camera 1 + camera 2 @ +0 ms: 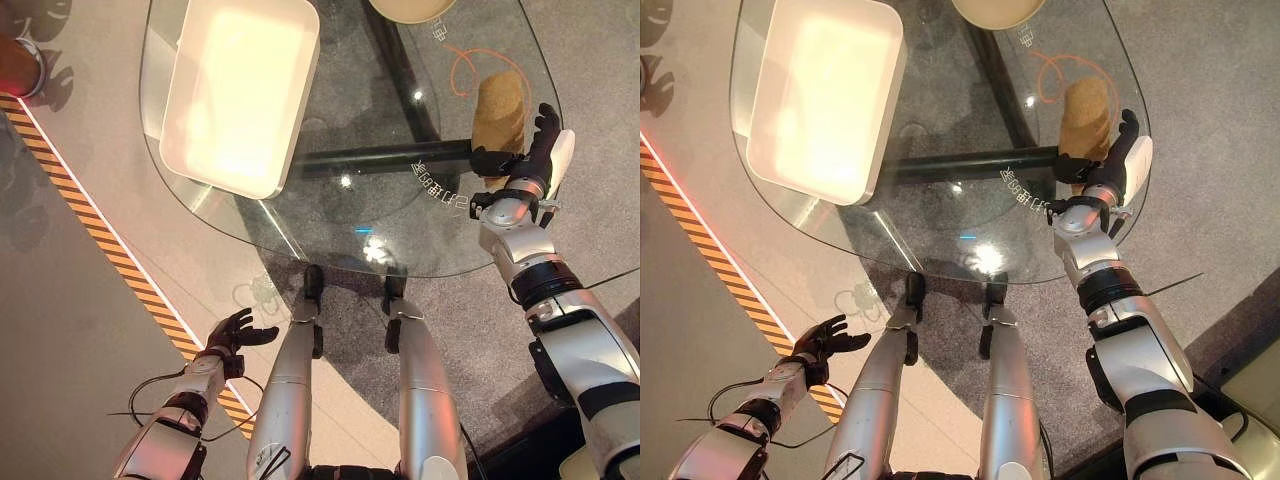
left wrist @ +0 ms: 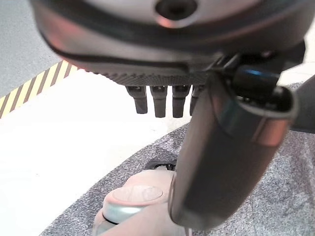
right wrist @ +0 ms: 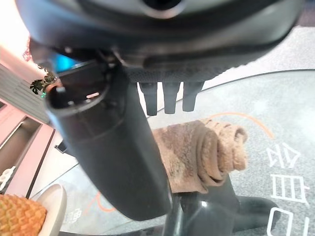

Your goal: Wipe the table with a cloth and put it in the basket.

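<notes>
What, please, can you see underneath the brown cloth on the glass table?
The cloth lies on the glass table. Through the glass beside it, a dark base bar and grey floor show; directly beneath, the cloth hides everything.

You see two silver-grey arms with black bands. Each dark robot hand, left (image 1: 232, 333) and right (image 1: 535, 150), has ribbed fingers; the right one carries a white cover on its back.

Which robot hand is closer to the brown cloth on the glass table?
The right robot hand. It sits right beside the brown cloth on the glass table, fingers open. The left robot hand hangs low off the table, far from it.
</notes>
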Available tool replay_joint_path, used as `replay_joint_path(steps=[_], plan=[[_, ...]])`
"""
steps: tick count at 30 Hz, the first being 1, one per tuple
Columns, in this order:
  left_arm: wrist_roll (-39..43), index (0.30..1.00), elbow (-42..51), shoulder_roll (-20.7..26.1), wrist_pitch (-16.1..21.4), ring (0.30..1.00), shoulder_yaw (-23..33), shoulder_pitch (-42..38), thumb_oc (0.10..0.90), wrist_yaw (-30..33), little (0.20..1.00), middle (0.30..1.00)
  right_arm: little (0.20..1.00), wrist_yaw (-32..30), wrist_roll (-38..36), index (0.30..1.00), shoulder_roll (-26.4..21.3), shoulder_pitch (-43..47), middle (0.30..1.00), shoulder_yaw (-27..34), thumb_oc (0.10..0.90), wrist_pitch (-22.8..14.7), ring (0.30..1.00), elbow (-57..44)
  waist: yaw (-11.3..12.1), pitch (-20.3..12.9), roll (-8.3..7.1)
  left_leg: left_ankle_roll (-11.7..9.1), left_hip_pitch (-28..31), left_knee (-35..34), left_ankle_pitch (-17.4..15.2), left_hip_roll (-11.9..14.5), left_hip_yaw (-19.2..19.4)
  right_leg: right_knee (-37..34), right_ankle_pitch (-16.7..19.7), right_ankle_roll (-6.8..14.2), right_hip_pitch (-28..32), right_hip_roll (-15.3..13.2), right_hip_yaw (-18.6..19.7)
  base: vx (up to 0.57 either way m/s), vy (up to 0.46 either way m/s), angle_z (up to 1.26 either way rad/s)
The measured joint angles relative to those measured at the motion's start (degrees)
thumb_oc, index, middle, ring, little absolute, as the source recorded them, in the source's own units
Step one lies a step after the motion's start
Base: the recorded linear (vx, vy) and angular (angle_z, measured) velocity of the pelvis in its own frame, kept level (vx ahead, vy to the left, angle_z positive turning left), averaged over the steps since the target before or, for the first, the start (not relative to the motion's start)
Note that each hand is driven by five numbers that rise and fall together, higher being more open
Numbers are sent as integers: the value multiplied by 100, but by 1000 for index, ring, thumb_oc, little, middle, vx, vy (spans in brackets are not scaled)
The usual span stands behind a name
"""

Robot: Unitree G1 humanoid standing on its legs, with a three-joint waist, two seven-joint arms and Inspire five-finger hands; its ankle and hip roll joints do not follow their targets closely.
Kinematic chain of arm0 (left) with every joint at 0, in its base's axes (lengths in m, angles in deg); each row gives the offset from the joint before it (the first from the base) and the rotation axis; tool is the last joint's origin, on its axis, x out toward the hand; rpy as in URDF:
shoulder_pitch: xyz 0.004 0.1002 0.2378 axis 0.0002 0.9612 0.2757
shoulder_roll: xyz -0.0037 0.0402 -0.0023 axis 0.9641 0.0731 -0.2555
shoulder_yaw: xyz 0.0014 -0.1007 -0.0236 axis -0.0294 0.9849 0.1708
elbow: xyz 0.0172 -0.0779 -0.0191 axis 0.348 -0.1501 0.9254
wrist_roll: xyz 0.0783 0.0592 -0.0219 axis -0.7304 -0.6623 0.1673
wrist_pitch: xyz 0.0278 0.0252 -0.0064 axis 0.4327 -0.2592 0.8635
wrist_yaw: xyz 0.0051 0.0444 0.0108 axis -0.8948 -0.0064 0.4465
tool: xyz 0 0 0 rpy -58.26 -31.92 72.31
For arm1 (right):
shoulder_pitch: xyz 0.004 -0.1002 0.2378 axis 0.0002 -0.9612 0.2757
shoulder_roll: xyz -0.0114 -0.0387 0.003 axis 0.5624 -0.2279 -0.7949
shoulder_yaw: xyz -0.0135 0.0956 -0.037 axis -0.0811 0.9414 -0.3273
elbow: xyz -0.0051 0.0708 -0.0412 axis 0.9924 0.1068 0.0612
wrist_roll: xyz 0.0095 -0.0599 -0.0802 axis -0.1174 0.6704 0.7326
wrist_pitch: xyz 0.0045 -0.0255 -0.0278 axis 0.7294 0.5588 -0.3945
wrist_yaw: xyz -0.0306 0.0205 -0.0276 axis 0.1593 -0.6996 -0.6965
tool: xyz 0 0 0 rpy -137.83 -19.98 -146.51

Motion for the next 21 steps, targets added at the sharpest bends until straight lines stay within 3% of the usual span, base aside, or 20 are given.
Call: replay_joint_path(steps=[21], plan=[[0,900,36,-154,-39,900,-73,5,800,80,900,900,900,20,12,900,6,426,900,-100,800,176,900,831,44,-3,89,1,-78,1,2,-8,-27,2,-42,31,-51,-13,-32,0,0,0]])
